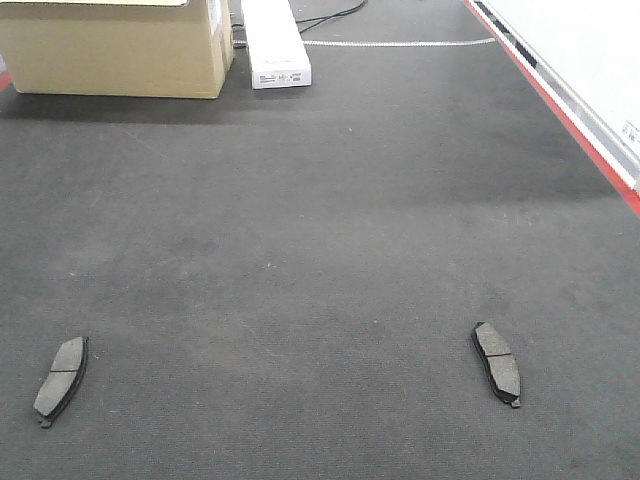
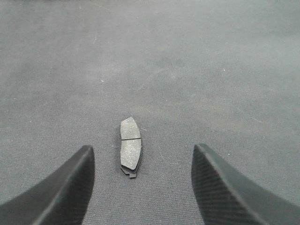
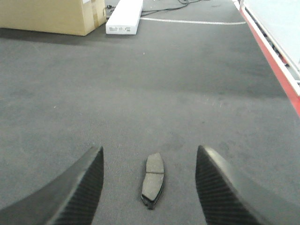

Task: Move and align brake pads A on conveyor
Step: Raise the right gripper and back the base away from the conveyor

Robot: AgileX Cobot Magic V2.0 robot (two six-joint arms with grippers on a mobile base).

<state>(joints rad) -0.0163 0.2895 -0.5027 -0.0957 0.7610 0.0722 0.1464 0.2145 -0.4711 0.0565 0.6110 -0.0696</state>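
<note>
Conveyor [image 1: 320, 220], cardboard box [image 1: 110, 50], white box [image 1: 275, 45] beyond, left gripper [image 2: 143, 150] and right gripper [image 3: 150, 149] apart

Left pincer [image 2: 142, 154] and right pincer [image 3: 150, 152] gape (neither gripping).

Left pad [image 1: 62, 378] and right pad [image 1: 497, 363] lie flat (well apart) on conveyor [image 1: 300, 250].

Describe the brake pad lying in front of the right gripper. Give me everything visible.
The brake pad is small, flat and gently curved. Its grey matte face points up, split by a thin centre groove. A darker backing plate shows along its edge, with a small tab at the near end. It lies flat on the rough dark conveyor, lengthwise away from the wrist camera, well below and beyond the open fingers of the right gripper. Only the conveyor touches it.
</note>
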